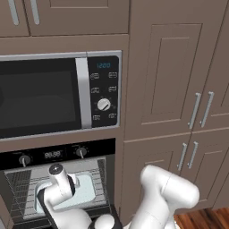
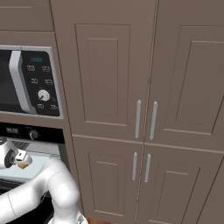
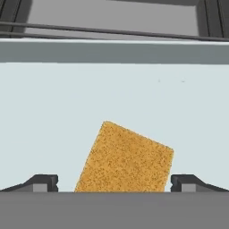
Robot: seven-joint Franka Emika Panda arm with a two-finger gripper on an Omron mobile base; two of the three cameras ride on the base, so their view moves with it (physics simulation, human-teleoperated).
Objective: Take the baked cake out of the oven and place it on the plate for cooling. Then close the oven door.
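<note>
Cake (image 3: pixel 125 157) is what I am after, a golden-brown slab with a grainy top, lying tilted on the pale tray (image 3: pixel 53 112) inside the oven (image 1: pixel 58 179).

Biggest around me are the brown cabinet doors (image 2: pixel 105 74) with their slim silver handles, covering the wall to the right of the appliances. Next comes the microwave (image 1: pixel 58 94), silver-trimmed, with a keypad, a lit display and one white dial, mounted directly above the oven. The oven has a black control strip (image 1: pixel 53 154) carrying two small knobs and a digital readout, and below it the grey racked cavity stands exposed, with the pale tray sitting on a rack. My white arm (image 1: pixel 167 192) rises from the lower part of the left base view and bends in toward that cavity.

My tool (image 3: pixel 114 182) is spread wide, its two dark fingertips (image 3: pixel 42 182) standing on either side of the cake's near edge, with nothing pinched between them. In the hand view the cake lies between the tips, near the front of the tray, with the tray's far rim and the grey oven rack behind it.
</note>
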